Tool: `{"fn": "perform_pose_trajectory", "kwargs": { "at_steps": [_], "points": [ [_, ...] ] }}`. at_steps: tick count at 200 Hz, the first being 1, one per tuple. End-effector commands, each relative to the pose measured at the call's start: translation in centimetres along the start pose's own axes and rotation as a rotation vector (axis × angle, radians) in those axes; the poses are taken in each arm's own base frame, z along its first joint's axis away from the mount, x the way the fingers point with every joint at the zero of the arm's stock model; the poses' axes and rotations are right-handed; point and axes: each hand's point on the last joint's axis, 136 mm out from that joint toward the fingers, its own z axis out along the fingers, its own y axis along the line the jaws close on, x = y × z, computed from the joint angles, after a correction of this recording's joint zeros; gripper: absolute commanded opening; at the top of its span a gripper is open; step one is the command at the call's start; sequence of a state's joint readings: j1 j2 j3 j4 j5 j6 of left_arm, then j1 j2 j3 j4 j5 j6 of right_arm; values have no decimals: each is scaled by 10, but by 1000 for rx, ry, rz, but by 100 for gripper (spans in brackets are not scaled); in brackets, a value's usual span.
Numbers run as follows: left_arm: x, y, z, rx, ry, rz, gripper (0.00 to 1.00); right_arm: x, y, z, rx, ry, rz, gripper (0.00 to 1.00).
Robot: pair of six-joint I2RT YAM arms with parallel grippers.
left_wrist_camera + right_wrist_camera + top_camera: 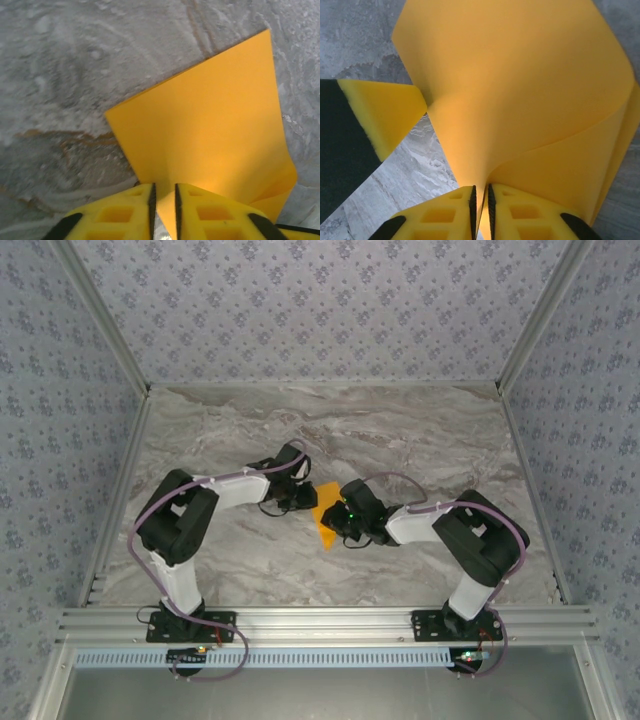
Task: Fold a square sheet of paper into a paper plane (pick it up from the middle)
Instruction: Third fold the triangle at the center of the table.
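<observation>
The orange sheet of paper (326, 516) sits at the table's middle, between my two grippers, bent and partly raised. In the left wrist view the paper (210, 115) rises away from my left gripper (165, 200), whose jaws stand slightly apart with a paper edge in the gap. In the right wrist view the paper (520, 85) curls over in a loop. My right gripper (480, 200) has its jaws a narrow slit apart with the paper's edge between them. A yellow finger of the left gripper (385, 117) touches the sheet's far side. From above, the left gripper (306, 500) and the right gripper (337, 522) face each other.
The marble-patterned table (420, 440) spreads wide around the paper. Patterned walls and aluminium frame rails (320, 620) close in the workspace. Both arm bases stand at the near edge.
</observation>
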State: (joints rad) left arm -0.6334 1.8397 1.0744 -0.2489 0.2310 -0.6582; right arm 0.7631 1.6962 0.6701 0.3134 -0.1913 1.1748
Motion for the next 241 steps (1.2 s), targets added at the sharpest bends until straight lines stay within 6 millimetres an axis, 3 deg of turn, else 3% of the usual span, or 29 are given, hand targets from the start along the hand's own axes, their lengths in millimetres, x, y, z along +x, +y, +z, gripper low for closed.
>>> {"fn": "perform_pose_trajectory", "kwargs": {
  "at_steps": [1, 41, 79, 105, 150, 241],
  "points": [
    [-14, 9, -28, -26, -49, -48, 27, 8, -30, 4, 112, 12, 25, 24],
    [-17, 17, -47, -13, -79, -89, 33, 9, -30, 3, 112, 19, 25, 34],
    [-9, 1, -51, 97, -65, -86, 34, 10, -34, 3, 119, 22, 25, 38],
    [-1, -10, -52, 173, -47, -88, 30, 11, -39, 1, 131, 21, 28, 37],
    [15, -24, -49, 266, -15, -106, 14, 10, -46, -1, 143, 18, 37, 27],
    [45, -44, -25, 288, 59, -78, 0, 14, -58, -1, 172, 37, 37, 2]
  ]
}}
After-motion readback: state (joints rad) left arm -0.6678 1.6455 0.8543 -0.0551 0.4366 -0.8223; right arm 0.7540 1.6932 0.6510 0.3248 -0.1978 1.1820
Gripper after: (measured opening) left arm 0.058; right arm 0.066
